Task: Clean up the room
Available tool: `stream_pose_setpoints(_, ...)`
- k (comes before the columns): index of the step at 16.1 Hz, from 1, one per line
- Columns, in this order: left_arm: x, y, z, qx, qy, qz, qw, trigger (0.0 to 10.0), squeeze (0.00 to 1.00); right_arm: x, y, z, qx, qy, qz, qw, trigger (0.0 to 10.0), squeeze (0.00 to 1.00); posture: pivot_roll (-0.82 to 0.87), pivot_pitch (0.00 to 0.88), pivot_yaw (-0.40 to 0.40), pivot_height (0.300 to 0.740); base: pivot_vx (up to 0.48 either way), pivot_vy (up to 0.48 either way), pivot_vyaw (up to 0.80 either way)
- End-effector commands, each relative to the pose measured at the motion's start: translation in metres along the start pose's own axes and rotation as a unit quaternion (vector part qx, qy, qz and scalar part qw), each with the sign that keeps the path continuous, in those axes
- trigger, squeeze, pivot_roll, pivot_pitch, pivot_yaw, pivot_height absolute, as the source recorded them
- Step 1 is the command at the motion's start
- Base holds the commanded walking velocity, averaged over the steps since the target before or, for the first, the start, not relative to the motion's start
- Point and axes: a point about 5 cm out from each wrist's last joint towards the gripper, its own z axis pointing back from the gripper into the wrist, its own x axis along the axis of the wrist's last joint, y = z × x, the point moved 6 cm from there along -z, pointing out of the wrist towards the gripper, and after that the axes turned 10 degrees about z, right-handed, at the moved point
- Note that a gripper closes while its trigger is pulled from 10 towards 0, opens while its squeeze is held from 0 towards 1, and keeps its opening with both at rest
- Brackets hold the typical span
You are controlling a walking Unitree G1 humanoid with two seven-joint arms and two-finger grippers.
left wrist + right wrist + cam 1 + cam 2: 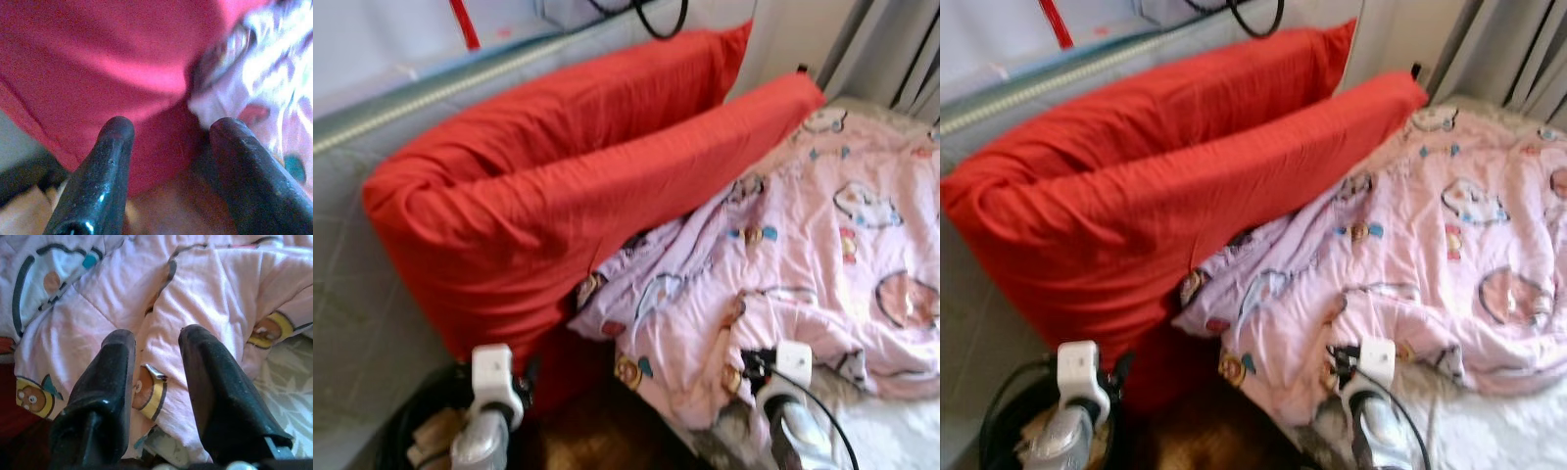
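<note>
One folded red cushion leans against the grey headboard (pixel 352 294). Left gripper (pixel 166 147) sits just beside the cushion's lower edge, fingers spread, grasping nothing. Pink blanket (pixel 803 255) lies crumpled rightward; right gripper (pixel 154 382) fingers parted, straddling a blanket fold.

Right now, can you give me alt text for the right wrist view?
The right pincer, its two black fingers apart, points at a rumpled pink quilted blanket with cartoon animal prints, a fold of it lying between the fingers. A pale leaf-patterned sheet shows beside the blanket's edge.
</note>
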Motion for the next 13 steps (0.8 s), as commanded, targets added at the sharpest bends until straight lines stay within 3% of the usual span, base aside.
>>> stream_pose_setpoints(1, 0.004, -0.009, 0.006, -0.019, -0.023, -0.002, 1.000, 10.0, 0.00, 0.012, -0.008, 0.002, -0.007, -0.042, 0.005, 0.999, 10.0, 0.00, 0.05, 0.148, -0.007, 0.740, 0.000, 0.000, 0.00)
stream_pose_setpoints(4, 0.015, -0.016, 0.008, -0.037, -0.051, -0.008, 0.998, 10.0, 0.00, 0.023, -0.009, 0.005, -0.005, -0.075, 0.021, 0.997, 10.0, 0.00, 0.04, 0.145, -0.009, 0.740, 0.000, 0.000, 0.00)
stream_pose_setpoints(6, 0.014, -0.033, 0.006, -0.078, -0.046, -0.030, 0.995, 10.0, 0.00, 0.039, -0.009, 0.005, -0.008, -0.110, 0.033, 0.993, 10.0, 0.00, 0.05, 0.136, -0.005, 0.740, 0.000, 0.000, 0.00)
stream_pose_setpoints(10, 0.031, -0.033, 0.004, -0.068, -0.069, -0.006, 0.995, 10.0, 0.00, 0.059, -0.021, 0.003, -0.038, -0.136, -0.004, 0.990, 10.0, 0.00, 0.04, 0.127, -0.001, 0.736, 0.000, 0.000, 0.00)
stream_pose_setpoints(13, 0.035, -0.034, 0.001, -0.065, -0.072, -0.003, 0.995, 10.0, 0.00, 0.060, -0.012, 0.003, -0.025, -0.135, 0.013, 0.990, 10.0, 0.00, 0.04, 0.128, -0.003, 0.706, 0.000, 0.000, 0.00)
